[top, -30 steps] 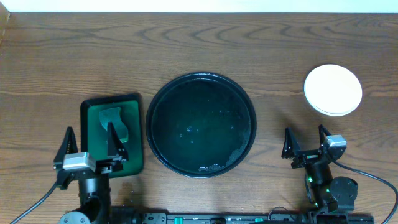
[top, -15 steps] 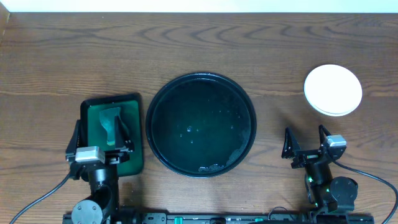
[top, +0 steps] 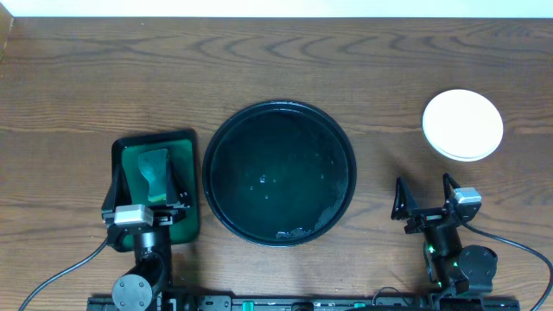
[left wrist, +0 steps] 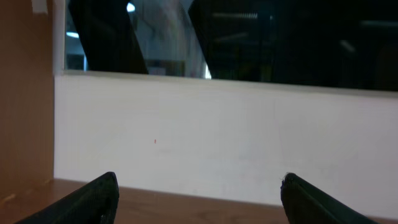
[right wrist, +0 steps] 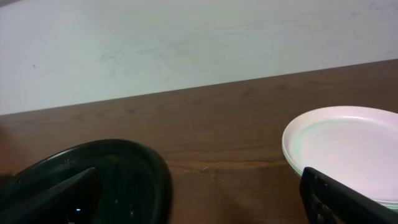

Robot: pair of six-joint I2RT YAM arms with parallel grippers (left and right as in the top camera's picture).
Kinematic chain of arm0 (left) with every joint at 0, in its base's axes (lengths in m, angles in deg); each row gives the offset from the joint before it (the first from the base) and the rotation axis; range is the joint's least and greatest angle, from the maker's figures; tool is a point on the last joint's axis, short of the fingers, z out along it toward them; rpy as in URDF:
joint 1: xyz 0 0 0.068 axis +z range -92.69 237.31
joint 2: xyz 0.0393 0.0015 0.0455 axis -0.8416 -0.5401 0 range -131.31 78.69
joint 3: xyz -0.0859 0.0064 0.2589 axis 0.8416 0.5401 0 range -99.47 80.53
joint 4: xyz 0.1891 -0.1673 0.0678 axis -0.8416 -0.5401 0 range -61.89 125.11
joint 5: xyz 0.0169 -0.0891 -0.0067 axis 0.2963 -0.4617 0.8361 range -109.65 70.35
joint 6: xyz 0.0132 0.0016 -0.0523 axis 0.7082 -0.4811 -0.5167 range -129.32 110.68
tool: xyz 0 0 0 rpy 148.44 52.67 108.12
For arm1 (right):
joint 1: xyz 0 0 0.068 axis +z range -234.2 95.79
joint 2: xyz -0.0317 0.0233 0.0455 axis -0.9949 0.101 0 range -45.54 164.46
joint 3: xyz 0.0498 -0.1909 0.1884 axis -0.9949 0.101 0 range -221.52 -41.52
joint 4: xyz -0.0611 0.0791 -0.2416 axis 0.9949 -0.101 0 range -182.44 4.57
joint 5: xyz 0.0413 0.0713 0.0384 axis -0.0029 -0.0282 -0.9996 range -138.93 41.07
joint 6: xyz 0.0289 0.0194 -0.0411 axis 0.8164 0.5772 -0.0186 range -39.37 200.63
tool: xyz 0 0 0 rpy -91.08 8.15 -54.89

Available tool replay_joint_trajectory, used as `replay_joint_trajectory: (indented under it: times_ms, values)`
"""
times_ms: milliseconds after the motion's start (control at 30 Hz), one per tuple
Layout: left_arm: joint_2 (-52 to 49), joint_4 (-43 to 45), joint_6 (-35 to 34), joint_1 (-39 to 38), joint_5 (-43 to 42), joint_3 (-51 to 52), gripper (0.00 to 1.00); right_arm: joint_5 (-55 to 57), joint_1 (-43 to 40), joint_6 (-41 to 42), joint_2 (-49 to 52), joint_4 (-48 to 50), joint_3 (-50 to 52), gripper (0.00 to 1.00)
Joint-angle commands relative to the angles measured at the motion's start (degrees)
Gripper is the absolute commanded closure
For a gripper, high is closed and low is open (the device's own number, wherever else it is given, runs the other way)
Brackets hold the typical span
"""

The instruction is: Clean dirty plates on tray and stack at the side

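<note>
The plates sit in one stack at the right of the table, white on top; the stack also shows in the right wrist view. The large round black tray lies in the middle with no plate on it, only a few wet specks; its rim shows in the right wrist view. My left gripper is open and empty over the sponge tray. In the left wrist view it faces the far wall. My right gripper is open and empty, near the front edge, below the plate stack.
A dark green rectangular sponge tray with a green sponge lies left of the black tray. A white wall stands behind the table's far edge.
My left gripper has moved right and come down a little, its open fingers now over the sponge tray. The right arm, plates and tray have not moved.
</note>
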Motion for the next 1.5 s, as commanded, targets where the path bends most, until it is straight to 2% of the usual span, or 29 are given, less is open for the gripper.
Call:
replay_joint_trajectory:
  times_ms: [0, 267, 533, 1033, 1467]
  values:
    - [0.5, 2.2, -0.3, 0.3, -0.7, 1.8, 0.16, 0.3, -0.5, -0.6, -0.3, -0.2, 0.1, 0.01]
    - [0.5, 1.5, -0.3, 0.3, -0.7, 2.3, 0.16, 0.3, -0.5, -0.6, -0.3, -0.2, 0.1, 0.01]
    - [0.5, -12.9, -1.0, 0.3, -0.7, 2.3, 0.16, 0.3, -0.5, -0.6, -0.3, -0.2, 0.1, 0.01]
    - [0.5, -28.6, -1.0, 0.3, -0.8, 2.3, 0.16, 0.3, -0.5, -0.6, -0.3, -0.2, 0.1, 0.01]
    - [0.5, -28.7, -1.0, 0.3, -2.1, 2.3, 0.16, 0.3, -0.5, -0.6, -0.3, -0.2, 0.1, 0.01]
